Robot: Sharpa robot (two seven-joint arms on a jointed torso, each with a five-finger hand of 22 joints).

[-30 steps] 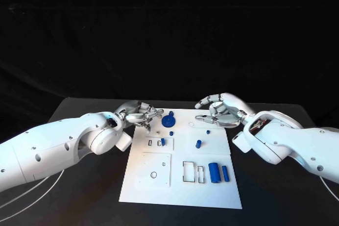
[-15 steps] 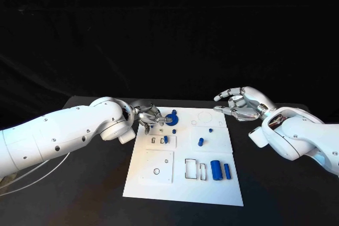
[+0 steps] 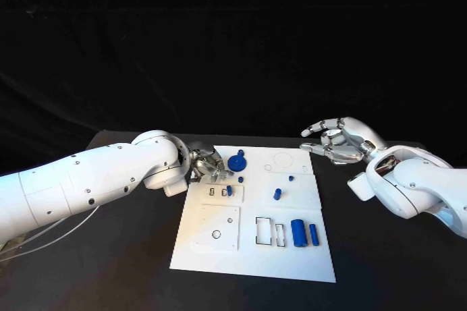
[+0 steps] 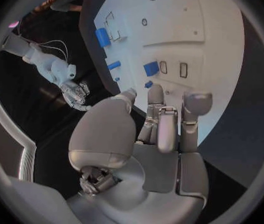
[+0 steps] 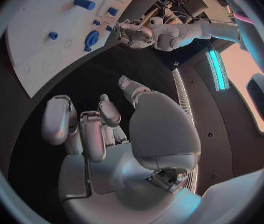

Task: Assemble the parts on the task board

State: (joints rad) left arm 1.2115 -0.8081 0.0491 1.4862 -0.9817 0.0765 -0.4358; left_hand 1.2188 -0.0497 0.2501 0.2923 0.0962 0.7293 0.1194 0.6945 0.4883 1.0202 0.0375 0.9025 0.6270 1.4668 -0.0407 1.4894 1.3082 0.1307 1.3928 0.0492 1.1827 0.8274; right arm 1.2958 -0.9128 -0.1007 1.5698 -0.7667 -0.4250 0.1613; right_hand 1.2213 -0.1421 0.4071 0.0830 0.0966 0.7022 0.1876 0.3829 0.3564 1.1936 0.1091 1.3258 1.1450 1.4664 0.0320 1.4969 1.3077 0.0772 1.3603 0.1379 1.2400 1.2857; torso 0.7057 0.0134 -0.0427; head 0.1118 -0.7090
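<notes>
1. Movement since a second ago: the left hand (image 3: 207,164) has travelled from the board's far left corner inward, so that it now sits over the far left part of the task board (image 3: 255,257), right next to the blue gear (image 3: 237,164). Its fingers are curled together; whether they pinch anything I cannot tell.
2. Meanwhile the right hand (image 3: 336,141) has pulled away from the board's far edge to hover beyond its far right corner, fingers loosely spread around nothing.
3. Judgement: the left hand seems to be reaching for the small parts by the slotted plate, while the right clears the way.
4. The task board is a white rectangular plate in the middle of the black table (image 3: 389,257), with outlined slots and holes.
5. Blue parts on it: the gear at far left, small pegs (image 3: 277,193) near the middle, and two cylinders (image 3: 303,233) lying side by side at near right.
</notes>
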